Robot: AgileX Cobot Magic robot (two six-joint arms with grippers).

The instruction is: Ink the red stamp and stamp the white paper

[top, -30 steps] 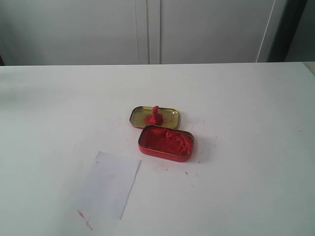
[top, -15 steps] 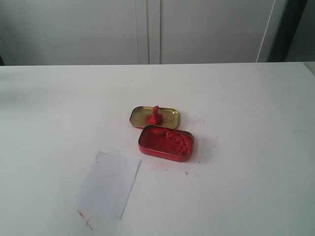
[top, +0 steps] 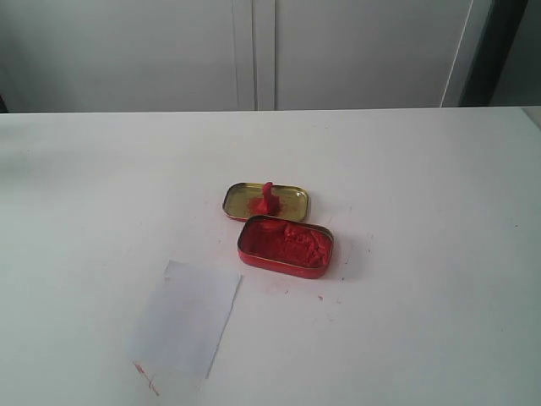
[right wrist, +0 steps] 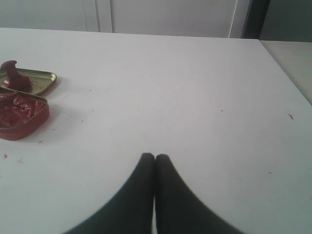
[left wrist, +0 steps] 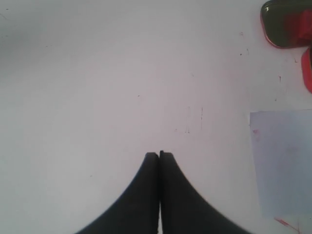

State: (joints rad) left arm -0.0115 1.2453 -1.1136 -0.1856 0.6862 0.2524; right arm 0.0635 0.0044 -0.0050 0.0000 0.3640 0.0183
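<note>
The red stamp (top: 267,200) stands upright in the gold-coloured tin lid (top: 290,201) near the table's middle, and it also shows in the right wrist view as the red stamp (right wrist: 14,76). The white paper (top: 188,316) lies flat in front and to the left, and the left wrist view catches the white paper (left wrist: 282,161) at its edge. My left gripper (left wrist: 159,155) is shut with nothing in it, over bare table away from the paper. My right gripper (right wrist: 154,157) is shut and empty too, well off from the tins. Neither gripper appears in the exterior view.
An oblong red tin of lumpy red paste (top: 285,245) sits just in front of the lid. Red smears mark the table by the paper's near corner (top: 144,375). The white table (top: 423,211) ends at a far edge before grey cabinet doors.
</note>
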